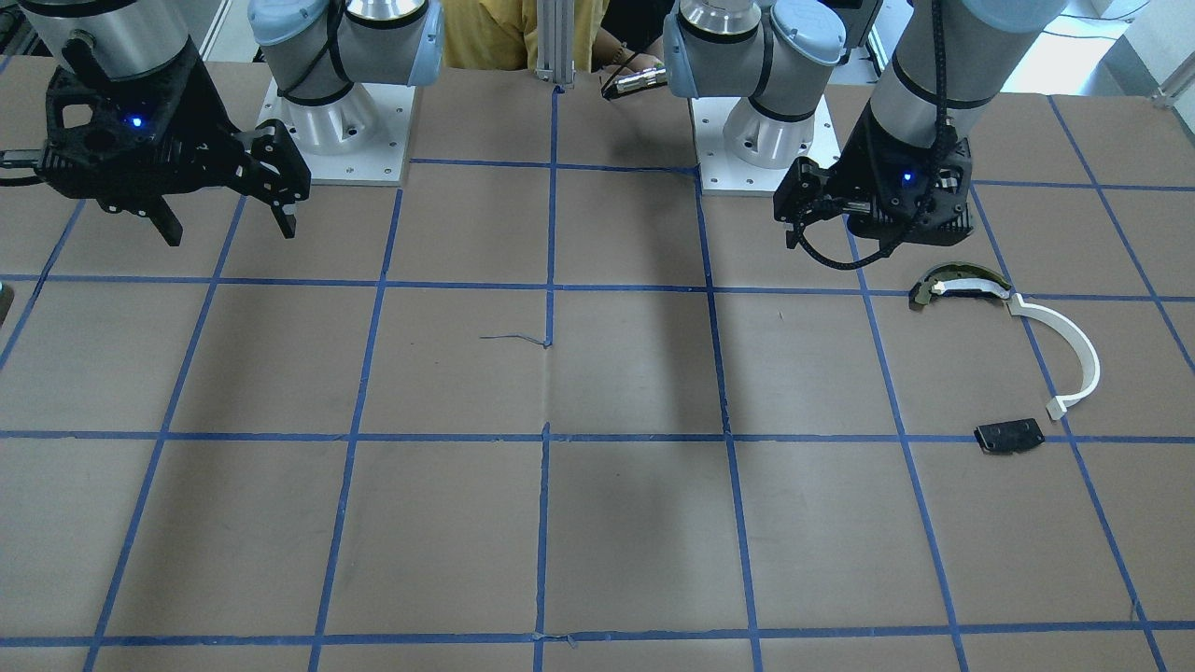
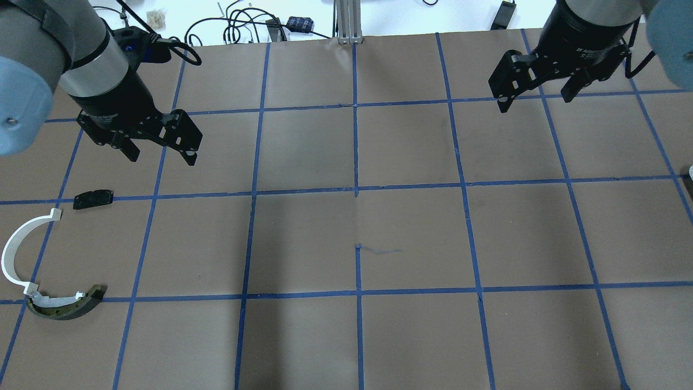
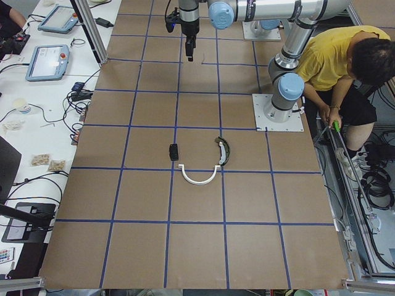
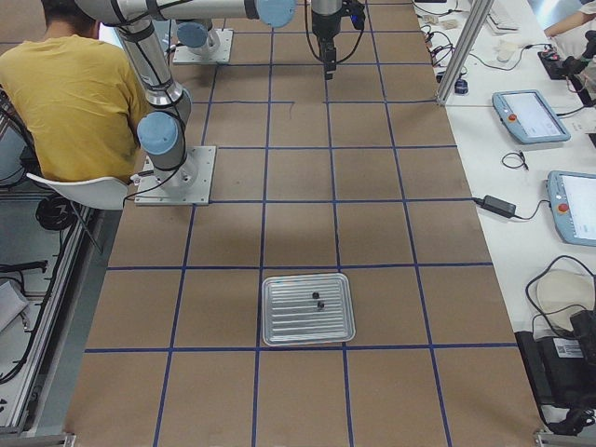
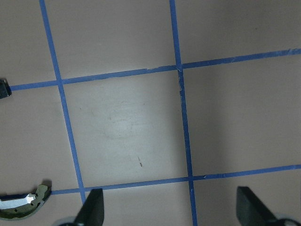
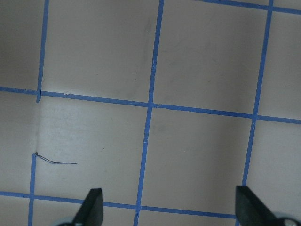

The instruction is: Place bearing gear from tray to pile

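The tray [image 4: 279, 328] is a ribbed metal tray, seen in the exterior right view, with two small dark parts [image 4: 314, 301] in it; I cannot tell which is the bearing gear. The pile lies on the robot's left: a white arc strip [image 2: 12, 254] [image 1: 1078, 350], an olive-and-black curved piece [image 2: 67, 307] [image 1: 952, 283] and a black plate [image 2: 93, 199] [image 1: 1008, 436]. My left gripper [image 2: 161, 156] [image 5: 171, 209] is open and empty, hovering beyond the black plate. My right gripper [image 2: 536, 97] [image 6: 171, 209] is open and empty over bare table.
The table [image 2: 357, 216] is covered in brown paper with a blue tape grid. A person in a yellow shirt [image 3: 333, 55] sits behind the robot bases. Cables and tablets [image 4: 531, 112] lie on the white bench beyond the far edge.
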